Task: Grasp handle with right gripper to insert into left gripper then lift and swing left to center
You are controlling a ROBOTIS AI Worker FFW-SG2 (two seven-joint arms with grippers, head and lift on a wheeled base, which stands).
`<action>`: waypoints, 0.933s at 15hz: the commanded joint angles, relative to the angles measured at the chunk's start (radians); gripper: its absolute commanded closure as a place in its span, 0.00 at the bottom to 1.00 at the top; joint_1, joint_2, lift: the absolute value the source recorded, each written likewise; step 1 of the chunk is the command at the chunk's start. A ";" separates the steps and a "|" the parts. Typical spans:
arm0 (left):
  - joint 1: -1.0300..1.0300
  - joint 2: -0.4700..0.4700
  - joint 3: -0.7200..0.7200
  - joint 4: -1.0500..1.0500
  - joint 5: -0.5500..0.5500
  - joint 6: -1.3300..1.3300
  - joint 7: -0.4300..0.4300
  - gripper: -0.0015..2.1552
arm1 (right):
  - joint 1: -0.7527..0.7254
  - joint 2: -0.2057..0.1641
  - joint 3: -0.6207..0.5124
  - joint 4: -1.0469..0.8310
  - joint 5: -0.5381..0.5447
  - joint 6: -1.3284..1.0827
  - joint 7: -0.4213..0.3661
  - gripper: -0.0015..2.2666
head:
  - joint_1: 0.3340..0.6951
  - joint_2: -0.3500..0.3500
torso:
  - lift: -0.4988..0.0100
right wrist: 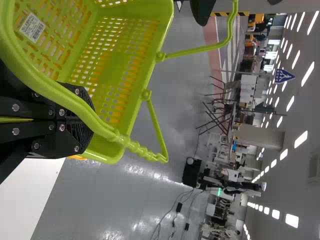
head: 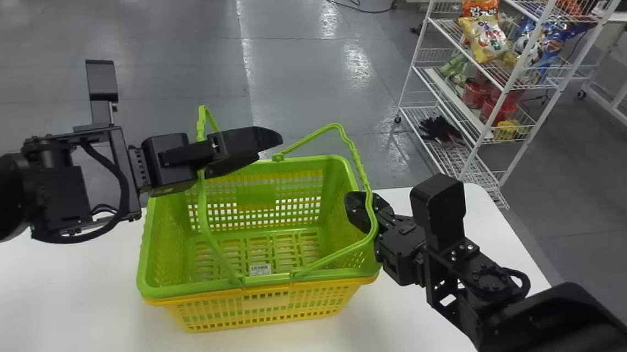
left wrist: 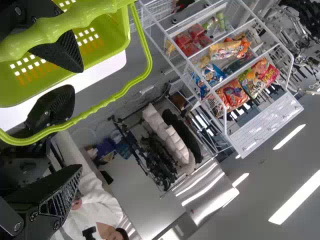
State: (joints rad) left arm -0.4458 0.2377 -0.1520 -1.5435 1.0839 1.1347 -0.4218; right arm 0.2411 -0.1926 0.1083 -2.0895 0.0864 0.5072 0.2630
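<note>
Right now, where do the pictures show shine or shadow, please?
Head view: glints on the floor, faint shadow on the white table near the yellow basket; left wrist view: long ceiling lights; right wrist view: rows of ceiling lights, floor glare.

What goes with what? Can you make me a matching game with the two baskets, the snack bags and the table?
Things:
1. Green basket
2. Yellow basket
3. Snack bags
4. Table

Matches:
A. White and under both baskets
B. The inner one of two baskets
C. On shelves of the white rack
D. The outer one of two baskets

Right pairs: 1-B, 2-D, 3-C, 4-A
</note>
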 commanded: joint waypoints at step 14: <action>-0.059 -0.040 -0.044 0.071 -0.019 -0.003 -0.002 0.07 | -0.080 0.068 0.123 -0.009 0.035 0.050 -0.018 0.90 | 0.99 0.33 | 0.80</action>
State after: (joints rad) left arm -0.4951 0.2033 -0.1889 -1.4818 1.0677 1.1325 -0.4232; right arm 0.1628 -0.1251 0.2254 -2.0986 0.1190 0.5530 0.2466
